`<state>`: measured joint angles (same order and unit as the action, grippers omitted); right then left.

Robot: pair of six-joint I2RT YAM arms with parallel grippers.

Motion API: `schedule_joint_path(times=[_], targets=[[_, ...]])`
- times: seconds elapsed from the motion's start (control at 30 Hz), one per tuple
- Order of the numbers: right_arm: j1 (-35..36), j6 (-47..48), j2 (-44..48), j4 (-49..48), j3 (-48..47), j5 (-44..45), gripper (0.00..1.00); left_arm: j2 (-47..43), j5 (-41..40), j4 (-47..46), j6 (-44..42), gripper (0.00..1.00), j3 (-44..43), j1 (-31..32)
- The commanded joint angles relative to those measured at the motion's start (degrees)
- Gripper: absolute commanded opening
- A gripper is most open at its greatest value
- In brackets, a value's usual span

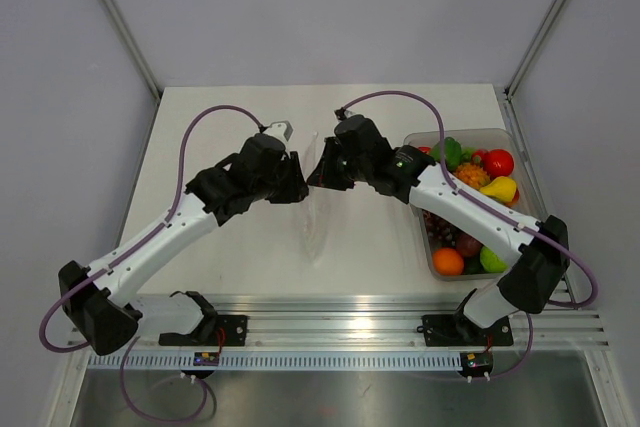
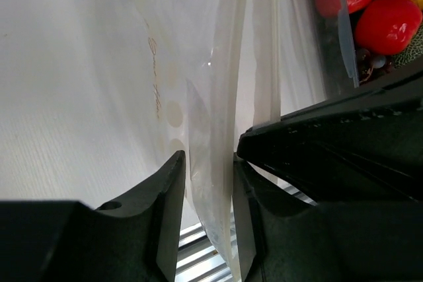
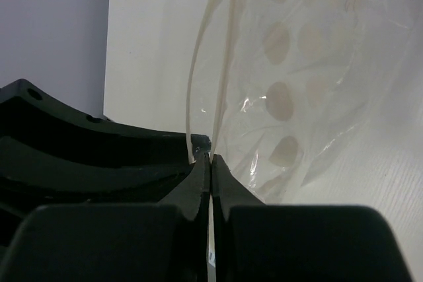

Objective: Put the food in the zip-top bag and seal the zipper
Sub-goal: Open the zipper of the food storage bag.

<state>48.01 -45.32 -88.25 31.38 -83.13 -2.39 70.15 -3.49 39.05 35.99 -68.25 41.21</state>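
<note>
The zip-top bag (image 1: 316,222), clear with white dots, hangs between my two grippers over the middle of the table. My right gripper (image 3: 211,158) is shut on the bag's (image 3: 291,97) top edge, right at the pale zipper strip (image 3: 227,51). My left gripper (image 2: 206,193) straddles the same edge of the bag (image 2: 218,130); its jaws stand apart with the film between them and a gap on the left side. In the top view the left gripper (image 1: 299,188) and right gripper (image 1: 318,176) nearly touch. The food (image 1: 478,175) lies in a tray at the right.
A rigid clear tray (image 1: 470,132) holds several toy fruits and vegetables at the table's right edge; red pieces (image 2: 390,23) show in the left wrist view. The right gripper's black body (image 2: 330,143) sits close beside my left fingers. A metal rail (image 1: 330,307) runs along the near edge.
</note>
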Motion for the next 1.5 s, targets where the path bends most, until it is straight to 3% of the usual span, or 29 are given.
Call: schedule_joint_path(times=[0.0,0.17,0.23,0.27,0.53,0.73,1.03,1.23,1.47], targets=[[0.8,0.4,3.1,-0.8,-1.6,0.2,0.00,0.2,-3.5,-2.6,1.0,0.33,-0.6,0.5],[0.8,0.8,3.5,0.0,-0.8,1.1,0.00,-0.9,-5.8,-0.9,0.8,0.17,-0.9,0.5],[0.8,1.6,4.0,0.6,0.1,2.0,0.00,-1.9,-7.6,1.2,1.0,0.01,-2.7,0.5],[0.8,1.8,5.0,0.4,0.7,2.0,0.00,-2.5,-7.8,2.0,0.9,0.00,-3.5,0.5],[0.4,5.9,3.6,4.7,3.2,12.7,0.00,-4.9,-8.4,8.5,-2.1,0.00,-10.5,0.1],[-1.6,8.0,4.4,2.6,7.7,15.7,0.00,-6.2,-5.7,7.8,-1.5,0.00,-8.7,-1.0],[-6.4,12.8,3.3,-3.2,13.8,14.1,0.00,-1.6,0.1,-1.9,0.8,0.00,-2.9,-1.3],[-9.7,14.2,0.5,-4.0,13.3,11.5,0.00,9.0,-0.7,-3.2,1.1,0.00,-6.3,-1.2],[-10.3,15.1,0.3,-2.6,11.5,7.2,0.03,12.7,-0.2,-5.7,2.0,0.00,-7.1,-1.2]])
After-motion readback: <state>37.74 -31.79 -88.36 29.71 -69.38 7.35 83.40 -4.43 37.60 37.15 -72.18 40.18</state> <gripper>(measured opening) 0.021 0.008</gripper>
